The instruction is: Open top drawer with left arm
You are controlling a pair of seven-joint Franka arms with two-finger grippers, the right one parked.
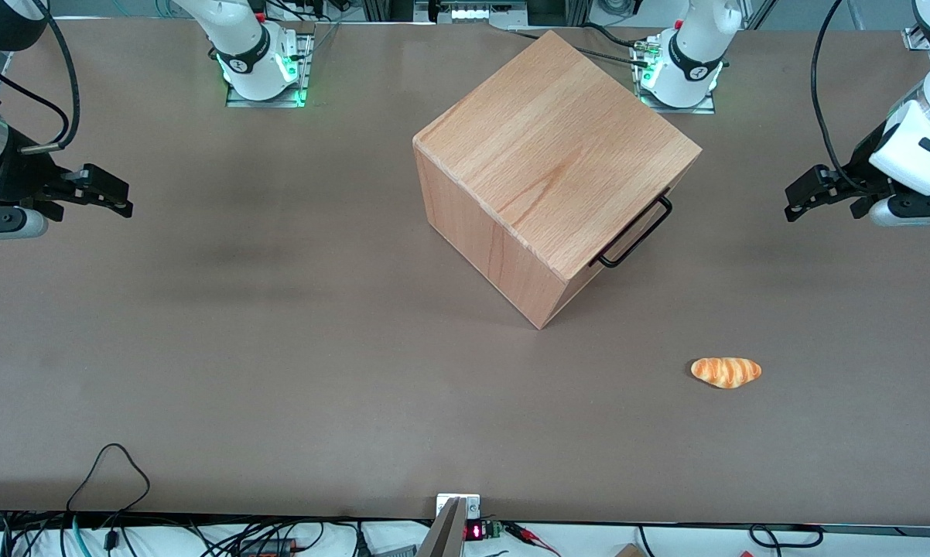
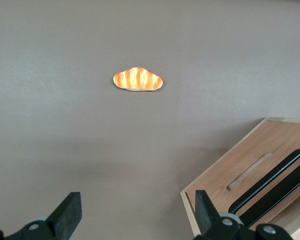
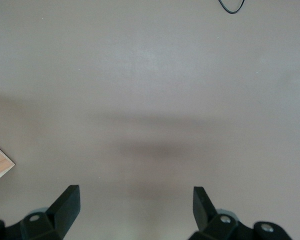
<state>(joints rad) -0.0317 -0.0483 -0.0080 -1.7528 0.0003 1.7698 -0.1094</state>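
A cube-shaped wooden cabinet point(image 1: 546, 166) stands in the middle of the table, turned at an angle. Its top drawer point(image 2: 260, 145) looks flush with the cabinet, and its thin black bar handle point(image 1: 637, 232) point(image 2: 277, 194) faces the working arm's end of the table. My left gripper point(image 1: 796, 203) point(image 2: 136, 207) hovers over bare table in front of that drawer, well apart from the handle. It is open and nothing is between its fingers. One fingertip point(image 2: 204, 205) lines up with the cabinet's near corner in the left wrist view.
An orange striped bread roll point(image 1: 726, 372) point(image 2: 138, 79) lies on the brown table, nearer the front camera than the cabinet. Two white arm bases point(image 1: 685, 66) stand at the table's back edge. Loose cables point(image 1: 113, 472) lie along the front edge.
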